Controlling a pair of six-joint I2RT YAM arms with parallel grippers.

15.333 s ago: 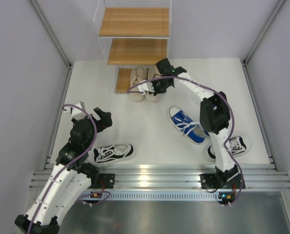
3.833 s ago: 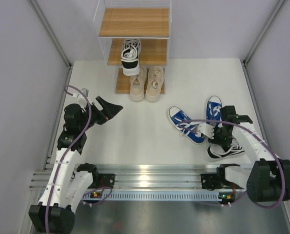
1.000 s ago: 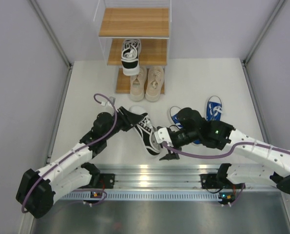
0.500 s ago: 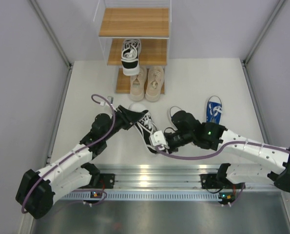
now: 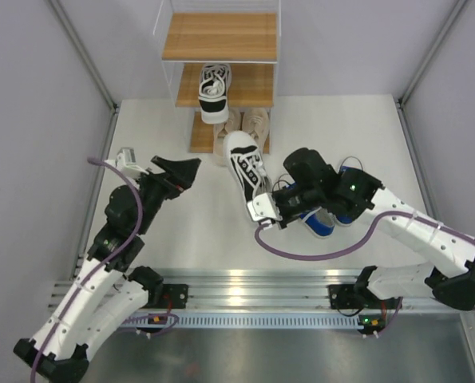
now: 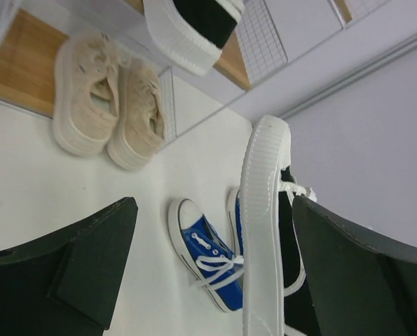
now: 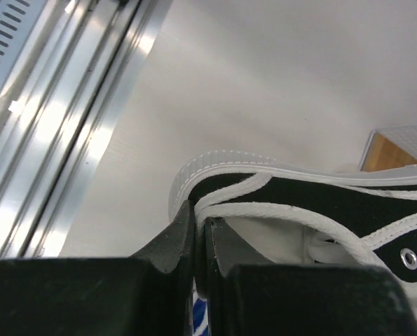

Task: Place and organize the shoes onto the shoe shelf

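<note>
My right gripper [image 5: 267,209] is shut on the heel rim of a black-and-white sneaker [image 5: 247,166] and holds it off the table, toe toward the shoe shelf [image 5: 221,36]; it also shows in the right wrist view [image 7: 320,203] and the left wrist view [image 6: 268,231]. My left gripper [image 5: 180,172] is open and empty, left of that shoe. The other black-and-white sneaker [image 5: 214,91] lies on the middle board. The beige pair [image 5: 257,124] sits on the bottom board. Two blue sneakers [image 5: 321,221] lie on the table, partly hidden under my right arm.
Grey walls with metal posts close in both sides. A metal rail [image 5: 245,287] runs along the table's near edge. The top board of the shelf [image 5: 221,24] is bare.
My left gripper has let go of the black-and-white sneaker and pulled back to the left. My right gripper has lifted the shoe and carried it toward the shelf.
</note>
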